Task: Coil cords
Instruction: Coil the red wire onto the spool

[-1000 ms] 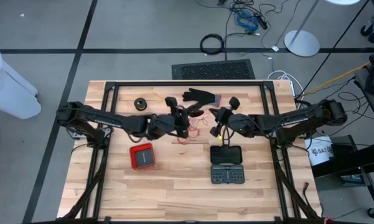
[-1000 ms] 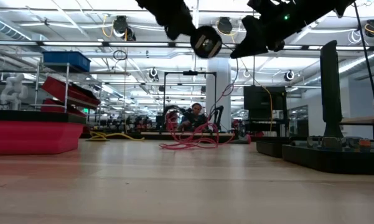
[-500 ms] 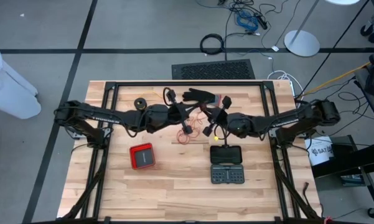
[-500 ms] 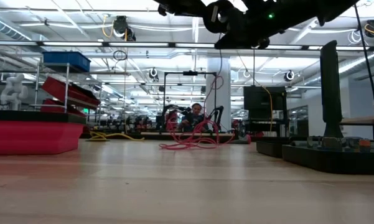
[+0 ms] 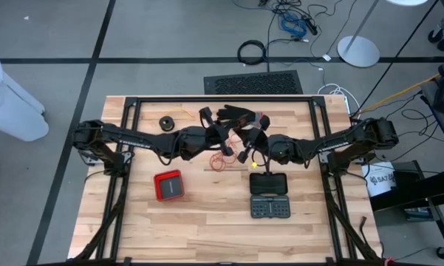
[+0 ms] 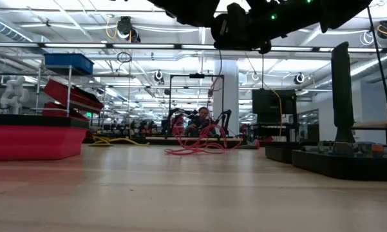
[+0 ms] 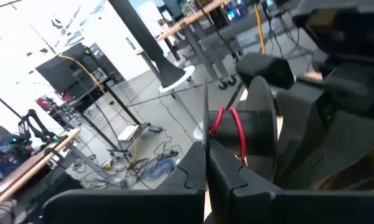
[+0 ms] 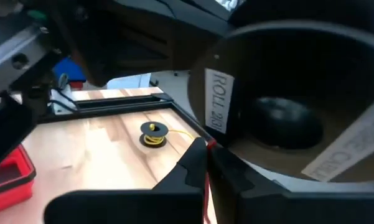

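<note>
A pale butcher-block wooden worktop [image 5: 207, 222] carries two dark jointed arms that meet near its far middle, seen from above. The left claw [image 5: 223, 142] and the right claw [image 5: 245, 150] hover close together over a loose tangle of thin reddish-orange cord [image 5: 223, 161] lying on the wood, just in front of a black glove with a red cuff [image 5: 238, 114]. Nearer the front edge sit a black tray of small parts [image 5: 269, 205], a black rectangular case [image 5: 268, 182] and a red square box with a dark centre [image 5: 168, 185]; a small black round spool [image 5: 167, 122] rests at the far left.

The table-level view adds what the overhead one cannot: the cord [image 6: 211, 138] heaped on the wood, with a strand rising toward the arms overhead. The left wrist camera shows its claw [image 7: 206, 163] pressed together on the thin rim of a black reel wound with red cord [image 7: 252, 134] directly ahead. The right wrist camera shows its claw [image 8: 205, 163] pressed together with a thin red strand between the tips, and a big black reel [image 8: 286, 112] looming close; its white label reads "ROLL", the remaining characters too blurred to read. Farther off lies a small yellow-wound spool [image 8: 153, 132].
</note>
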### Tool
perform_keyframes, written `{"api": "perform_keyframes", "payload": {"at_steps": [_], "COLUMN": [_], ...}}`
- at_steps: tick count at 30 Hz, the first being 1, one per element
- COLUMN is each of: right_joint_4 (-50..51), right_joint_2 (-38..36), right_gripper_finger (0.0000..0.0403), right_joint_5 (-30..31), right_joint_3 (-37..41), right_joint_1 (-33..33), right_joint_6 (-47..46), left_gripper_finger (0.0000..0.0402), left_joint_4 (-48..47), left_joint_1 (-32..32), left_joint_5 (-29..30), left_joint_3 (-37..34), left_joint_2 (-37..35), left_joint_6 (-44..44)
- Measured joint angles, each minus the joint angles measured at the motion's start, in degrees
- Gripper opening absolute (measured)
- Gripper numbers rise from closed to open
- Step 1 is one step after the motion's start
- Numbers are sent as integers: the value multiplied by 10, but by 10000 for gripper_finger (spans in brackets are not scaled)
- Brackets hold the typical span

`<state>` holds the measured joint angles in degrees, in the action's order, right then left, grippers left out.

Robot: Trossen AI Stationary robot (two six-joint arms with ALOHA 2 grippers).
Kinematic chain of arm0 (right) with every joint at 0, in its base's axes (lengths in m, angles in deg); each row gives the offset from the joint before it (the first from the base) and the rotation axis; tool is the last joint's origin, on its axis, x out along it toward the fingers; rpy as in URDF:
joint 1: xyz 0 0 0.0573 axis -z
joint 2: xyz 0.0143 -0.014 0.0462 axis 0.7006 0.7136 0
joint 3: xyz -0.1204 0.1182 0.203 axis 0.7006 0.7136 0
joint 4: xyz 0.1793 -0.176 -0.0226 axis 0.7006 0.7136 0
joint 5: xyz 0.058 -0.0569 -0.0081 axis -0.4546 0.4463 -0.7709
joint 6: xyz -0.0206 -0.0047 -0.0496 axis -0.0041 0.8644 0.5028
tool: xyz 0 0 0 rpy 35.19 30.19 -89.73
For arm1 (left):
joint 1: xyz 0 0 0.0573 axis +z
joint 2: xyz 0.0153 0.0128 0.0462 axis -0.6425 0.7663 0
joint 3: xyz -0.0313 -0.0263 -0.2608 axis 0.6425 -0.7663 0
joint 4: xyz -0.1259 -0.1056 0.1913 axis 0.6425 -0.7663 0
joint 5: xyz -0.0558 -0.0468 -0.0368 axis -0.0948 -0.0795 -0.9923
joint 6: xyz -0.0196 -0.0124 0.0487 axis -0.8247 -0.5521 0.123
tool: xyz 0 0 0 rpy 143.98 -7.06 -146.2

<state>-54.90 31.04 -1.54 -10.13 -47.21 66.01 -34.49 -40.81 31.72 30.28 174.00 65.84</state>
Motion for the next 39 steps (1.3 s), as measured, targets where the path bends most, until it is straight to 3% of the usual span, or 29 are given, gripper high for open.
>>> {"api": "perform_keyframes", "payload": {"at_steps": [8, 32, 39], "right_joint_4": [19, 44, 60], "right_joint_2": [1, 1, 7], "right_gripper_finger": [0, 0, 36], "right_joint_5": [-35, -65, -75], "right_joint_3": [0, 0, -1], "right_joint_1": [1, 1, -1], "right_joint_6": [-21, -34, -25], "left_gripper_finger": [0, 0, 0], "left_joint_4": [-63, -70, -57], "left_joint_1": [7, 8, 11], "left_joint_5": [-1, -11, 1], "left_joint_3": [0, -1, -2], "left_joint_2": [-1, 0, 0], "left_joint_6": [14, 45, 46]}}
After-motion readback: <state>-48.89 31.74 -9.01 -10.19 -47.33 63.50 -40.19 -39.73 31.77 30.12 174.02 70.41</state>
